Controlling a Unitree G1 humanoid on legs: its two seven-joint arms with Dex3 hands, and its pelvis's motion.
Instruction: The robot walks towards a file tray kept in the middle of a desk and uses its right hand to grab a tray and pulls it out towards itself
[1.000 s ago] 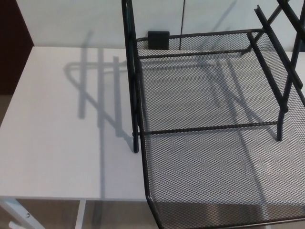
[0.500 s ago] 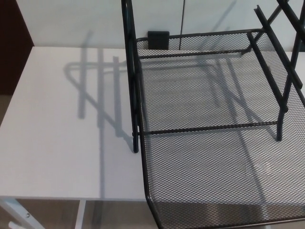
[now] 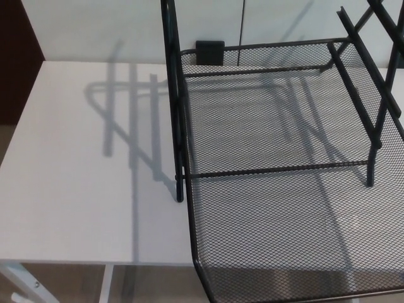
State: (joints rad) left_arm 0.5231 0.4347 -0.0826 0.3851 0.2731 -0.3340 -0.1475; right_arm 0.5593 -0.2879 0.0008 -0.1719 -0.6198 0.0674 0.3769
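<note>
You see the black wire-mesh tray [image 3: 278, 240] drawn forward out of its rack, its front edge hanging past the near edge of the white bench [image 3: 82, 189] and running off the bottom of the head view. The mesh floor is bare, and the bench surface shows through it. The black file-tray frame [image 3: 175, 113] stands on the bench around the tray's rear half: a left upright rises out of the top of the picture, slanted bars sit at the right, and a thin cross rod spans the tray about midway. A small black box [image 3: 209, 52] sits behind the tray's back wall, against the white wall. The frame's shadow [image 3: 129, 120] lies on the bench to the left. Neither robot hand shows, so you cannot tell the state of the fingers.
</note>
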